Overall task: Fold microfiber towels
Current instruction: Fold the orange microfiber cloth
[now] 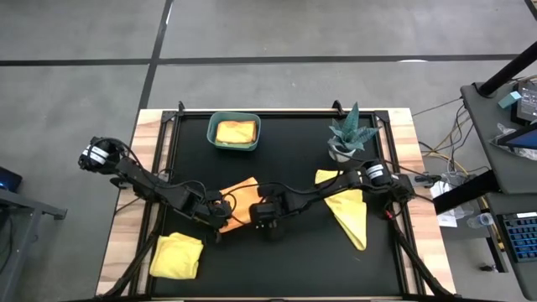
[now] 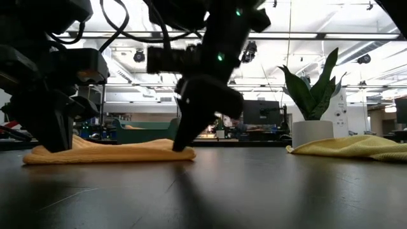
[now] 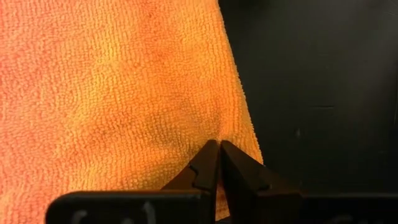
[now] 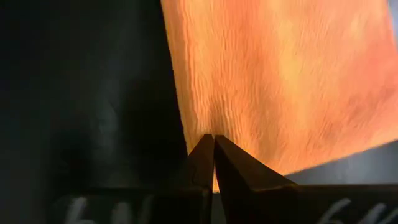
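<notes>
Both arms are down on the orange towel at mid-table, a touch toward seven o'clock from centre; the left gripper bites its near-left edge, the right gripper its near-right edge; in the left wrist view the left arm's fingertips are pressed together right on the hem of the orange pile, and the right wrist view shows the same on the opposite edge, tips closed at the cloth's border; I read both as clamped on the orange towel, thin as the bite looks.

Risk now, as I judge it: each pinch sits at the very edge, so a lift could let the hem slide out of one gripper and leave the fold lopsided; if one arm rises ahead of the other, the cloth twists instead of folding clean; the low view shows the towel lying flat on the dark table, so fingers dragging along the surface could bunch it rather than raise it.

The count: four cloths in sight; one orange, in hand; one yellow towel spread loose at three o'clock; one yellow bundle at seven o'clock near the front edge; one folded yellow cloth inside the teal bin at twelve o'clock; one bin, one potted plant at two o'clock; two arms, both working.
</notes>
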